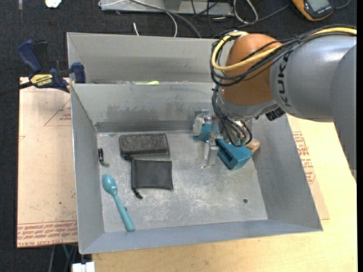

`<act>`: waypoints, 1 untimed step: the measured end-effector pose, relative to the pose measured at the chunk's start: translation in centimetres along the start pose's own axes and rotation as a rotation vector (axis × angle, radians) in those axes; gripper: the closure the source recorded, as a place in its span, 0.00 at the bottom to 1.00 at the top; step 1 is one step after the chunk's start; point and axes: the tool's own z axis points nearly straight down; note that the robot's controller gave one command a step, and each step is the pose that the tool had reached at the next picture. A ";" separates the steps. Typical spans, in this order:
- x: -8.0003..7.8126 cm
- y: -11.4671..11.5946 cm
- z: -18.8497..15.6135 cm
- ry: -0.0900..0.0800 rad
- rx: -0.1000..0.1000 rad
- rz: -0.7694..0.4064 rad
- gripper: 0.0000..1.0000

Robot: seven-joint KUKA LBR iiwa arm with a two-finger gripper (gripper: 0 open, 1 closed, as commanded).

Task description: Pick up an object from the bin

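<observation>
Hanging low over the right part of the bin (85,152), near its back wall, my gripper (218,152) sits just beside a blue block (235,156) on the floor. I cannot tell whether my grip is released or clenched, or whether the block is caught in it. A small tan piece (253,147) lies against the block's far side. Well apart to the left lie a grey sponge (144,143), a dark pouch (152,174) touching it, a teal spoon (117,202) and a small black bit (101,156).
</observation>
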 end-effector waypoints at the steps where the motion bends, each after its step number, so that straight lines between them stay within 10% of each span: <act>1: -0.2 0.0 -0.5 -0.007 0.000 0.000 0.00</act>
